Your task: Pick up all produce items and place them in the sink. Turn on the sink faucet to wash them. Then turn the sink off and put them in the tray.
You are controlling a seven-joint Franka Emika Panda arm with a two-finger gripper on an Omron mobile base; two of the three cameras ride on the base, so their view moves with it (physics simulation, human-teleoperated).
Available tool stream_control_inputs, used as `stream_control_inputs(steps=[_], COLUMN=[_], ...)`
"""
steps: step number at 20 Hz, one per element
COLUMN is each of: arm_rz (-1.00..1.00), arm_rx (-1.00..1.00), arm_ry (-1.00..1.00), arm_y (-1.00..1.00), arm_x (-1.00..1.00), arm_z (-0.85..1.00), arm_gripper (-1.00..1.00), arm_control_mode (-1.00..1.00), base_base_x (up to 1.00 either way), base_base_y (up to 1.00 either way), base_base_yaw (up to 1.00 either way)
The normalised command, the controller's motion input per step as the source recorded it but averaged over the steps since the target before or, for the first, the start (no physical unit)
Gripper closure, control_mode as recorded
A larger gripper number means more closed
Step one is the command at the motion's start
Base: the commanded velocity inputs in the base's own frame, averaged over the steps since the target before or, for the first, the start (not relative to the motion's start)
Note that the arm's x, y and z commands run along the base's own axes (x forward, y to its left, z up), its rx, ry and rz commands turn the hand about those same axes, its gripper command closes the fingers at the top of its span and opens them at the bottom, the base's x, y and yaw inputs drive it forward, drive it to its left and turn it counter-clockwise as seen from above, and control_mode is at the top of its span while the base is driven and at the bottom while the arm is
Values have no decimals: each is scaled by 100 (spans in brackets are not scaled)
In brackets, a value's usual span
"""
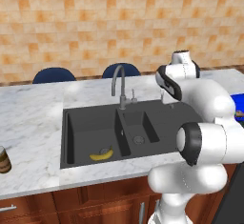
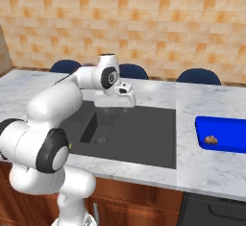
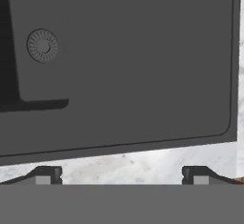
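Banana (image 1: 101,155) in sink (image 1: 86,127); hand (image 3: 122,174) wide, empty.

Arm (image 1: 209,123): glossy white, rounded, bulbous segments joined by dark grey ring joints. Hand (image 2: 115,99): white block body with a small dark patch; two small dark fingertips (image 3: 47,174) with lighter grey pads.

Yellow banana (image 1: 101,155) in sink (image 1: 90,127), brown ball (image 2: 211,140) in blue tray (image 2: 226,145)

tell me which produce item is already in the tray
The small brown ball lies in the blue tray; the banana lies in the sink's left basin.
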Motion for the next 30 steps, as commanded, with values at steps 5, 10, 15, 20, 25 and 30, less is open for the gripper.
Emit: stream_control_inputs(steps=[5,10,15,20,25,30], arm_rz=[12,4,2,0,0,0], arm_rx=[0,0,0,0,0,0], arm_ry=[0,0,0,0,0,0], arm_y=[63,83,87,87,78,61], arm_x=[-65,-37,-18,-4,0,0], arm_z=[0,0,0,0,0,-2], arm_gripper=[-100,-100,-100,-100,-100,-100], arm_control_mode=[-100,-100,-100,-100,-100,-100], base_base_x=[0,0,0,0,0,0], base_base_y=[0,0,0,0,0,0], base_base_yaw=[0,0,0,0,0,0])
